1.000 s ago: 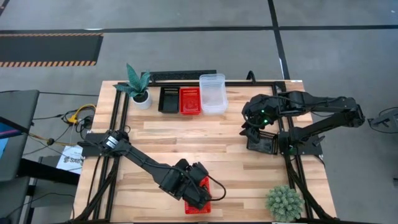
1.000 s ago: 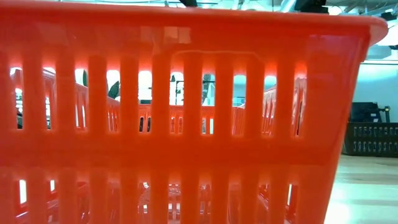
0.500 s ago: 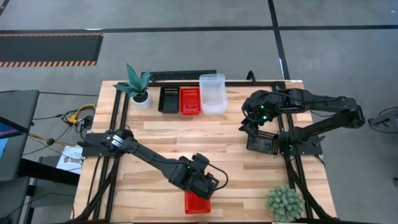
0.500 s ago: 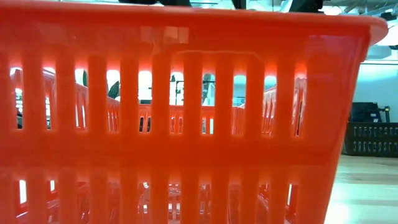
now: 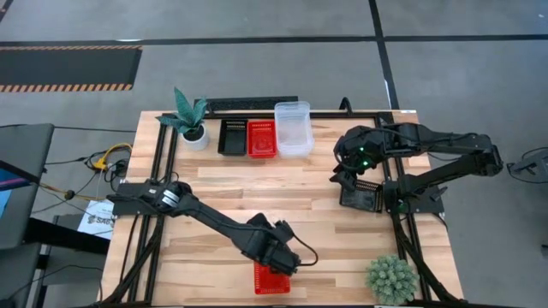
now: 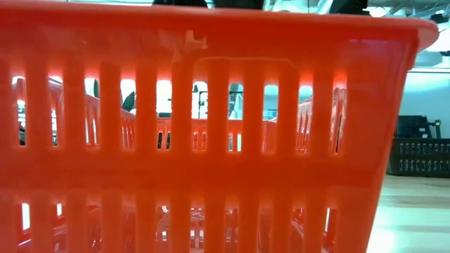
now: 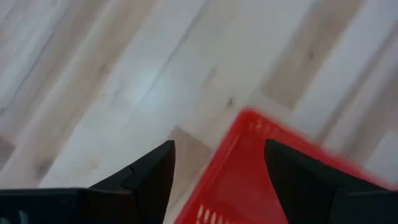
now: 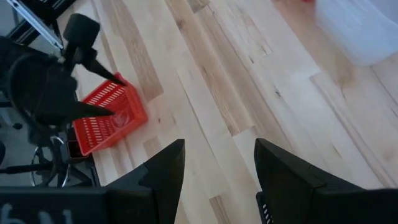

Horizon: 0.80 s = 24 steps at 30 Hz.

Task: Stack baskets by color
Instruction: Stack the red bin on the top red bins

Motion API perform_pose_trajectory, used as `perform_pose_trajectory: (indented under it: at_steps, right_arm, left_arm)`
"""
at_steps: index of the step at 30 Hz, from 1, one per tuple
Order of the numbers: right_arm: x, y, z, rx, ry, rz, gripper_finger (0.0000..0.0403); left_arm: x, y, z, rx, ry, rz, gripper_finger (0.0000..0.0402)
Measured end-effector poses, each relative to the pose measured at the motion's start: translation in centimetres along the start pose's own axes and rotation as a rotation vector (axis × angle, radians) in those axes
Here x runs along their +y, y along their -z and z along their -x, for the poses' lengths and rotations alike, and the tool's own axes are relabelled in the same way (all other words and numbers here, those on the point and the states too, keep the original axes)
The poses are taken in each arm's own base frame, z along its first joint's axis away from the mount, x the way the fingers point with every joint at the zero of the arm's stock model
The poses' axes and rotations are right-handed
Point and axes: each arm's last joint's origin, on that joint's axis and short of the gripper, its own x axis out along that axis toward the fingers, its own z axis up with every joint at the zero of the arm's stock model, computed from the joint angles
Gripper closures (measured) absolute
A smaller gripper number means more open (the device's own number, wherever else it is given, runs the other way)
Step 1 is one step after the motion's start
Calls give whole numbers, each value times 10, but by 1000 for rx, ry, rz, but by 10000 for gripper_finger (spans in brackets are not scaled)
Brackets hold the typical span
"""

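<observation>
On the wooden table (image 5: pixel 214 184), the left gripper (image 5: pixel 287 257) (jaws apart, empty) hovers over the red basket (image 5: pixel 272 280).

On my bench I count two red basket stacks, one (image 5: pixel 262 139) at the far edge and one (image 5: pixel 271 279) at the near edge. There are two black baskets (image 5: pixel 231 137) (image 5: pixel 360 195), one clear stack (image 5: pixel 293 128) and two potted plants (image 5: pixel 190 119) (image 5: pixel 391 278).

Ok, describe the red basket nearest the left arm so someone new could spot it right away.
Start at the wooden table and go to its near edge, left of the round spiky plant. The lone red basket sits there, just beyond the left end effector. The other red basket stands in the far row.
</observation>
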Motion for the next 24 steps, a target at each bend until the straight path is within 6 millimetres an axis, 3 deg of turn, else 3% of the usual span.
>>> perform_pose_trajectory:
  at_steps: [4, 13, 18, 24]
  right_arm:
    - [0, 0, 0, -1, 0, -7, 188]
    - [-1, -1, 0, -2, -1, -12, 188]
    - [-2, 0, -1, 29, -29, -23, 188]
    - [-4, 5, 0, 89, -6, -39, 188]
  left_arm:
    - [3, 0, 17, 75, 84, -34, 167]
    - [15, 21, 85, 109, 167, 163, 167]
    - [22, 26, 111, 74, 221, 298, 167]
    - [18, 30, 114, 32, 218, 516, 167]
